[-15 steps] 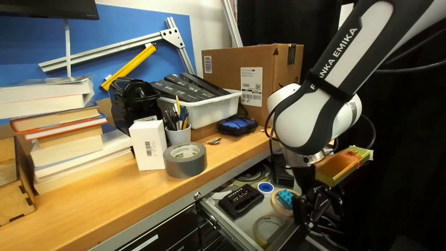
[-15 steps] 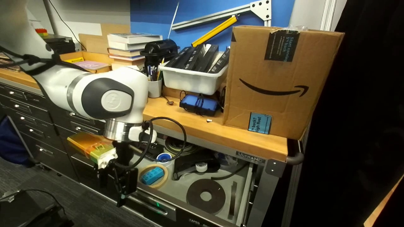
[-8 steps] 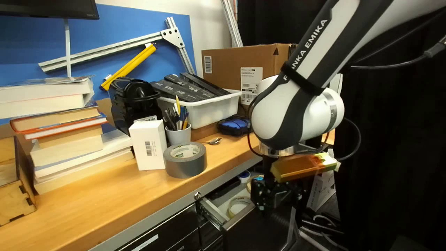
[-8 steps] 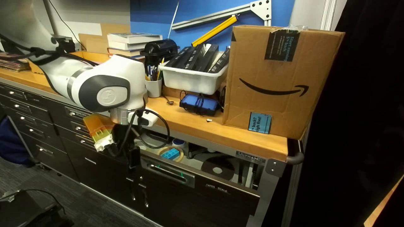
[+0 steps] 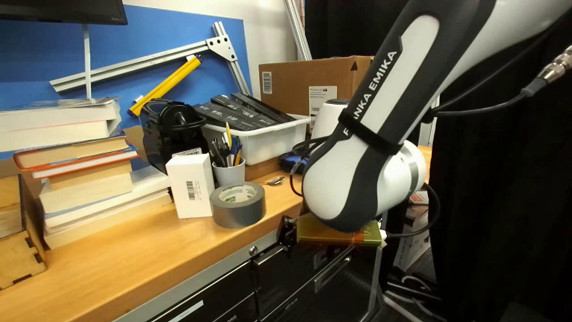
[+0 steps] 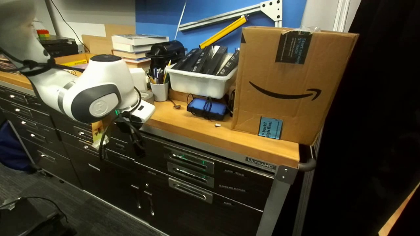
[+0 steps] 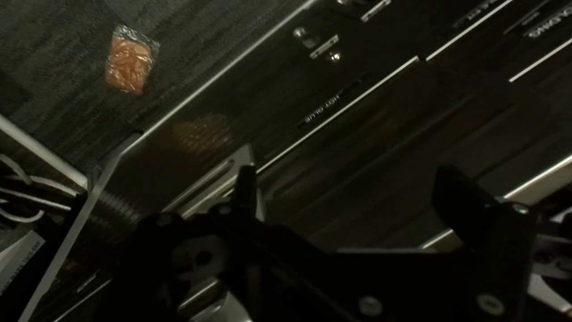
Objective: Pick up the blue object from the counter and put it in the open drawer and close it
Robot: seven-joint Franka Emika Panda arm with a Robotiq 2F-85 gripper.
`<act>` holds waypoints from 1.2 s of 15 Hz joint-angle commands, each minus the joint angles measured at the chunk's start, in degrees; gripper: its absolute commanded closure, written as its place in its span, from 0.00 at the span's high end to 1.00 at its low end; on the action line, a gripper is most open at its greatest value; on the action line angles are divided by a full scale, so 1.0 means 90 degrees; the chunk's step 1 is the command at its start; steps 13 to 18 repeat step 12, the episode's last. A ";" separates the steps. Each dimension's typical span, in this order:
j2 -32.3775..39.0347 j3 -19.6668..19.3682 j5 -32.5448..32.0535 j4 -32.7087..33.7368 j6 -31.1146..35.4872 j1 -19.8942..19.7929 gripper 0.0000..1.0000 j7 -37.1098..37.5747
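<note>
The drawer (image 6: 229, 162) is pushed in flush under the counter (image 6: 197, 124), and its dark front also shows in an exterior view (image 5: 283, 277). The light-blue object is out of view; the drawer's inside is hidden. My gripper (image 7: 344, 183) is open, with its two black fingers wide apart and nothing between them. It is in front of the dark drawer faces, just below the counter's edge, in both exterior views (image 5: 286, 232) (image 6: 139, 146). An orange-and-yellow block (image 5: 337, 235) is fixed to the wrist.
A grey tape roll (image 5: 237, 205), a white box (image 5: 190, 188), a pen cup (image 6: 159, 91) and a navy-blue item (image 6: 207, 108) stand on the counter. A cardboard box (image 6: 288, 75) is at its end. More drawers (image 6: 190, 175) lie below. An orange packet (image 7: 129, 62) lies on the floor.
The drawer has gone from partly open to shut, hiding the light-blue object that lay inside a tape ring there. My arm has moved inward toward the counter along with it.
</note>
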 commanded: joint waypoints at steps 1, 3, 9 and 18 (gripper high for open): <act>-0.0417 -0.0533 -0.0721 -0.0424 0.1017 0.0345 1.00 0.1166; -0.0901 -0.1471 -0.1945 -0.0716 0.1280 0.0733 1.00 0.1960; -0.2995 -0.1408 -0.0783 -0.1070 -0.1096 0.1012 1.00 -0.0928; -0.2634 -0.0672 -0.0488 -0.0898 -0.0978 0.0348 1.00 -0.0960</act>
